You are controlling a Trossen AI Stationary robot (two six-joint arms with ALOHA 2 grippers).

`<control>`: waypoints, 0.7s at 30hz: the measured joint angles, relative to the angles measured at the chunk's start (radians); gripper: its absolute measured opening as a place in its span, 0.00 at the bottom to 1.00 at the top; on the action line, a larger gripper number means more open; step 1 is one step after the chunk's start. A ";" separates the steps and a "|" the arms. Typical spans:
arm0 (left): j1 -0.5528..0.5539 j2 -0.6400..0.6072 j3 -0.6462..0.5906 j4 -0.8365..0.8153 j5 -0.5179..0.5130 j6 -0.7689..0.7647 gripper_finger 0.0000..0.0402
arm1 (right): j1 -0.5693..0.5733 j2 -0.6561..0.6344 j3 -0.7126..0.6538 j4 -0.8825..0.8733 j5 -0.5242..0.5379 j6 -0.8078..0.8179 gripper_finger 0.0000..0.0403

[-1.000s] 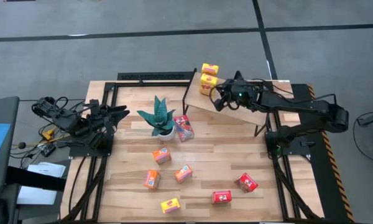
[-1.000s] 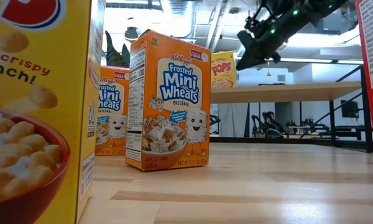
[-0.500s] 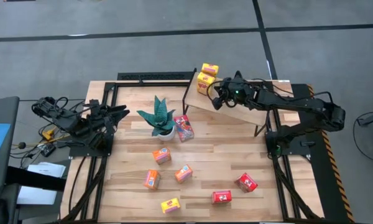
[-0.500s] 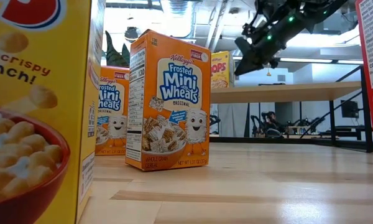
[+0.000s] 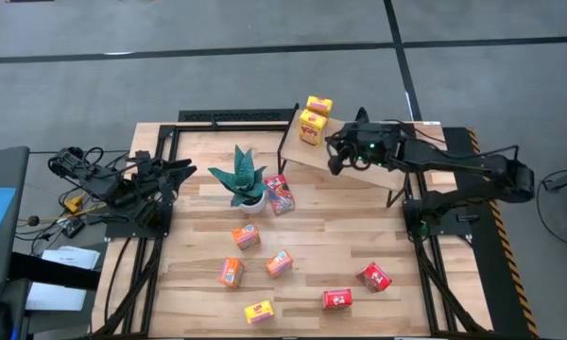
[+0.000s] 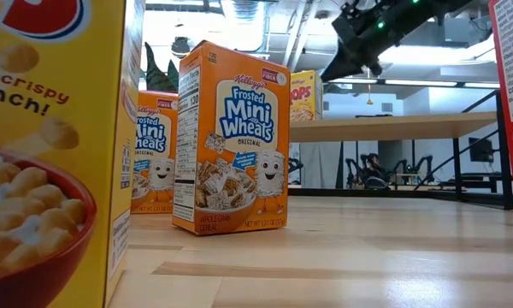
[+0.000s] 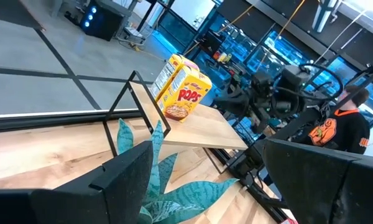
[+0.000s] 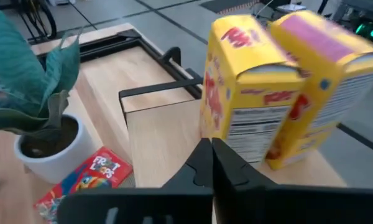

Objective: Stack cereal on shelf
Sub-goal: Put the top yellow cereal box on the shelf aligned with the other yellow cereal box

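Observation:
Two yellow cereal boxes (image 5: 314, 117) stand upright side by side on the shelf's (image 5: 307, 157) far left corner; they also show in the right wrist view (image 8: 270, 93). My right gripper (image 5: 334, 155) hovers shut above the shelf, just right of these boxes (image 6: 303, 96) and apart from them. Three orange boxes (image 5: 246, 236), three red ones (image 5: 336, 299) and one yellow box (image 5: 259, 311) lie or stand on the tabletop. My left gripper (image 5: 185, 170) waits open at the table's left edge.
A teal spiky plant in a white pot (image 5: 242, 179) stands left of the shelf, with a red box (image 5: 278, 195) beside it. The shelf's black legs (image 5: 393, 196) stand on the tabletop. A person in orange (image 7: 336, 127) shows beyond the table.
My right gripper has barely moved above the shelf. The nearer yellow box sits slightly further left than a second ago.

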 joint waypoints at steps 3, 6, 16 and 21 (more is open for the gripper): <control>0.000 0.000 0.000 -0.001 -0.004 0.000 0.73 | 0.008 0.046 0.000 0.031 0.002 0.015 0.05; 0.000 0.000 0.000 -0.001 -0.004 0.000 0.73 | 0.012 0.097 0.000 0.074 0.002 0.020 0.08; 0.000 0.000 0.000 -0.002 -0.003 -0.002 0.73 | -0.012 0.155 -0.001 0.134 0.029 0.010 0.02; 0.000 0.000 0.000 -0.010 -0.003 -0.003 0.73 | -0.031 0.147 -0.001 0.129 0.032 0.007 0.06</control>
